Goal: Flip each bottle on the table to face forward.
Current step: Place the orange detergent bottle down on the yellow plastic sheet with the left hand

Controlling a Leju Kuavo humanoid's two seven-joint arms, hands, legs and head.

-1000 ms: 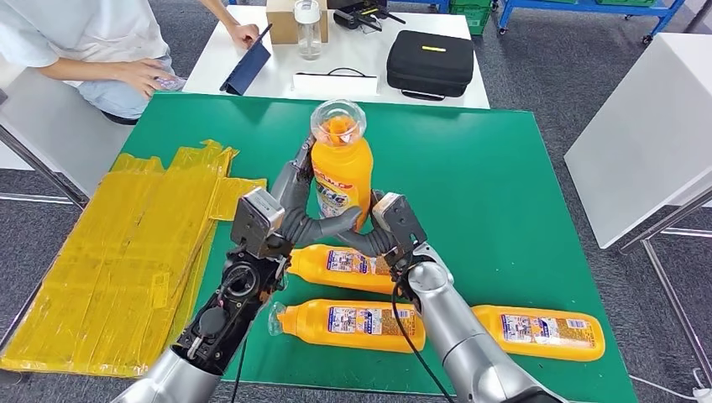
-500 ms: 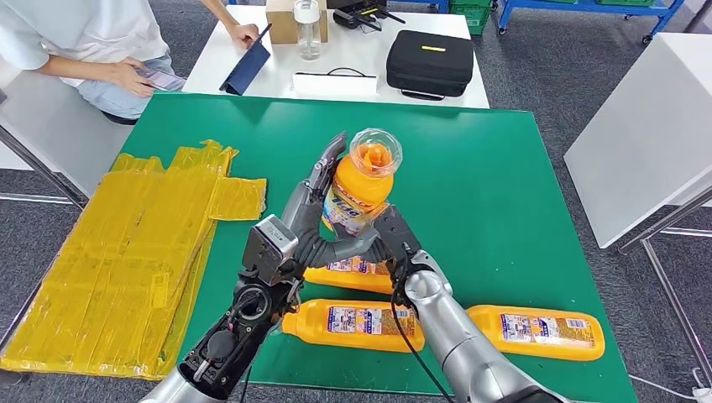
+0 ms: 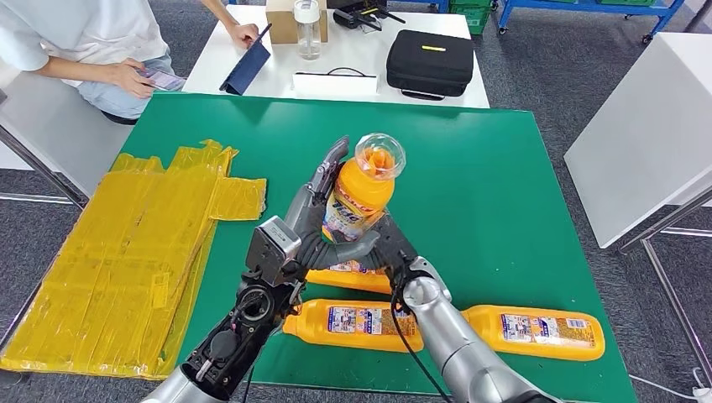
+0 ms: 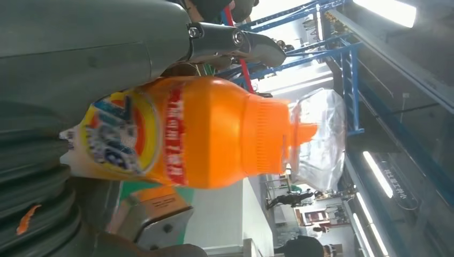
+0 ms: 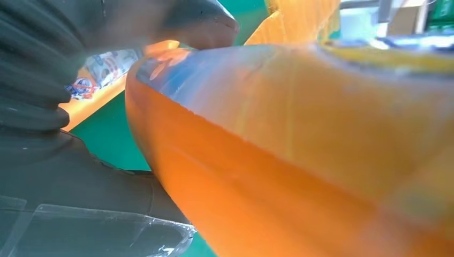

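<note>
The orange bottle (image 3: 359, 195) is being held up off the green table (image 3: 504, 185), tilted, its clear cap (image 3: 379, 155) pointing away from the robot and its label showing toward the camera. The left hand (image 3: 323, 220) is supporting its body from the left, and the right hand (image 3: 388, 245) is gripping its base from the right. The smooth, rounded plastic could be slipping between the two hands if either eases off, dropping onto the three bottles (image 3: 353, 323) lying flat just below. Beside them yellow sheeting (image 3: 126, 243) is covering the table's left side. Beyond, a seated person (image 3: 75, 42) is handling a phone by a white table (image 3: 353, 59) carrying a black case (image 3: 430, 60).
</note>
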